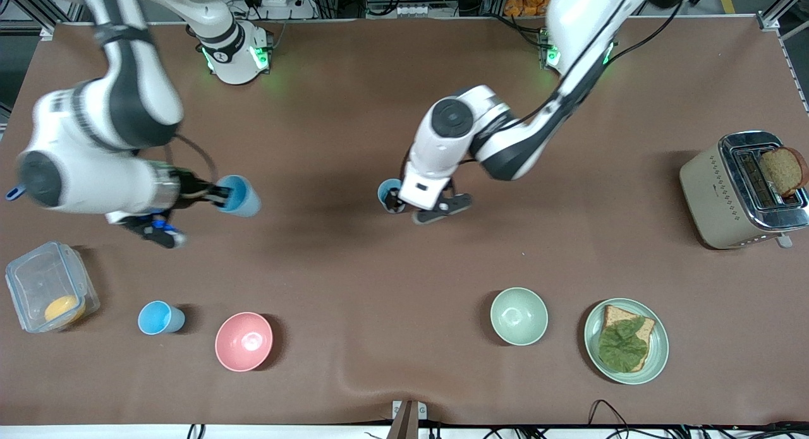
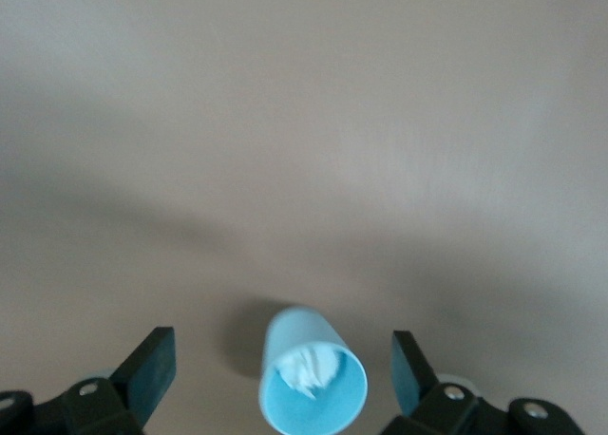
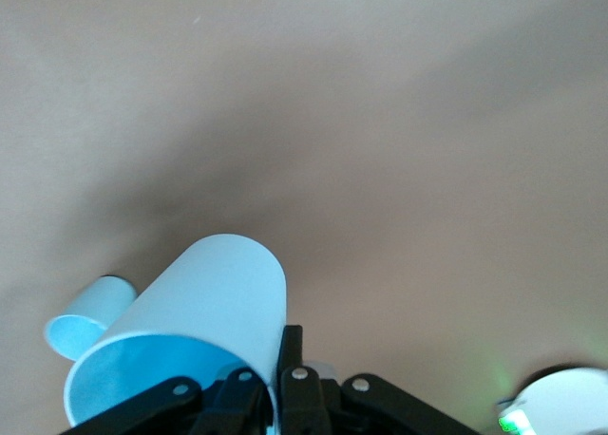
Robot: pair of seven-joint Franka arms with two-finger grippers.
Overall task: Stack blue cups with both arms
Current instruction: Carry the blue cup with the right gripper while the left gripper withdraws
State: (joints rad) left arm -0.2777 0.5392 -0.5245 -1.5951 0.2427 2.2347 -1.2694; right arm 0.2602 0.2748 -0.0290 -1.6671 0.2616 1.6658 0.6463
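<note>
My right gripper (image 1: pixel 217 195) is shut on the rim of a sky-blue cup (image 1: pixel 241 196) and holds it tilted in the air over the table toward the right arm's end. In the right wrist view the held cup (image 3: pixel 195 316) fills the area by the gripper (image 3: pixel 275 359). My left gripper (image 1: pixel 395 203) is open well above a paler blue cup (image 1: pixel 387 191) standing at mid-table. In the left wrist view this cup (image 2: pixel 312 378) has a white lump inside and sits below the fingers (image 2: pixel 152 367), apart from both. A third blue cup (image 1: pixel 160 318) stands near the front edge.
A pink bowl (image 1: pixel 244 341) stands beside the third cup. A clear lidded box (image 1: pixel 49 286) holds something orange. A pale green bowl (image 1: pixel 519 316), a plate (image 1: pixel 657 344) with bread and a leaf, and a toaster (image 1: pixel 714 192) with toast are toward the left arm's end.
</note>
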